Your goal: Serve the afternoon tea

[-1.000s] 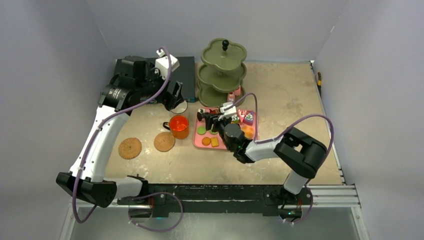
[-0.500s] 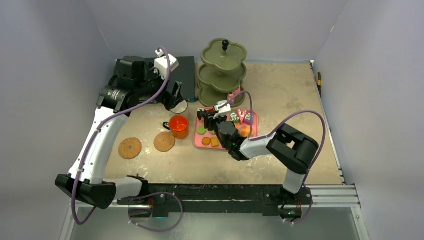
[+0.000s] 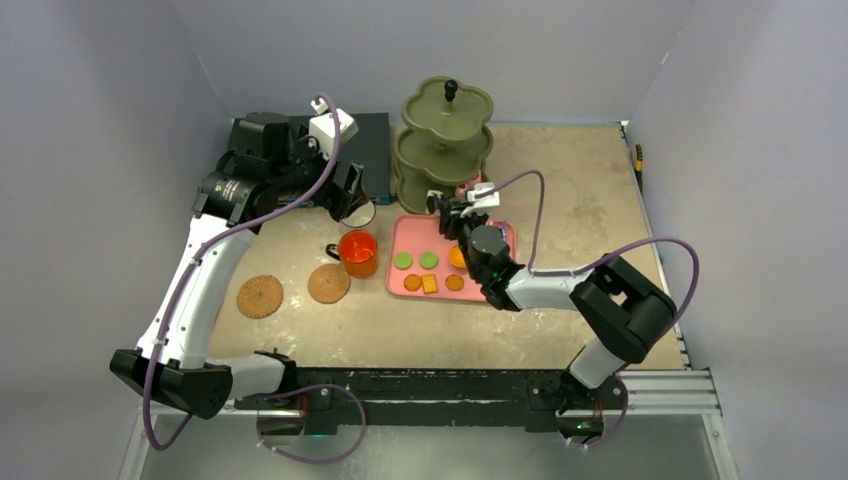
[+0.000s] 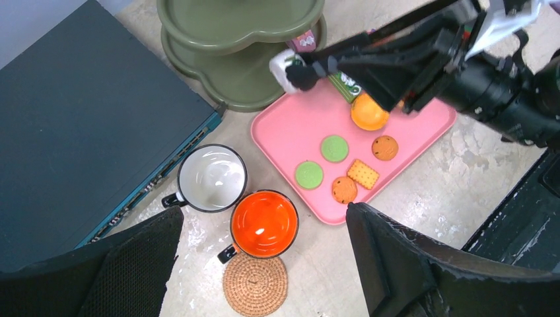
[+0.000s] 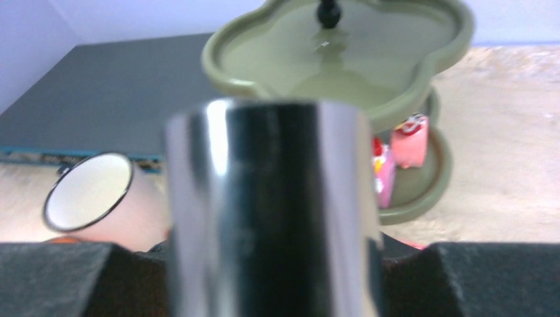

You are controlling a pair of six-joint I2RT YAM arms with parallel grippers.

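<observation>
My right gripper (image 3: pixel 443 207) is shut on a small shiny dark-and-silver piece (image 5: pixel 271 211), blurred up close, and holds it at the lower tier of the olive-green stand (image 3: pixel 447 140). Pink cakes (image 5: pixel 409 139) sit on that tier. Green biscuits (image 3: pixel 402 260) and orange ones (image 3: pixel 455 283) lie on the pink tray (image 3: pixel 395 285). My left gripper (image 4: pixel 264 264) is open and empty, high above the white mug (image 4: pixel 212 177) and the orange mug (image 4: pixel 264 223). One cork coaster (image 4: pixel 255 284) touches the orange mug; the other coaster (image 3: pixel 259 296) lies further left.
The flat dark-blue box (image 4: pixel 86 112) lies at the back left, beside the stand and the white mug. An orange ball-like piece (image 4: pixel 368 112) sits on the tray under the right arm. The right arm stretches over the tray's right side.
My right gripper has moved from over the tray's left part up and right to the stand's lower tier, with the piece in it. The left arm has barely moved.
</observation>
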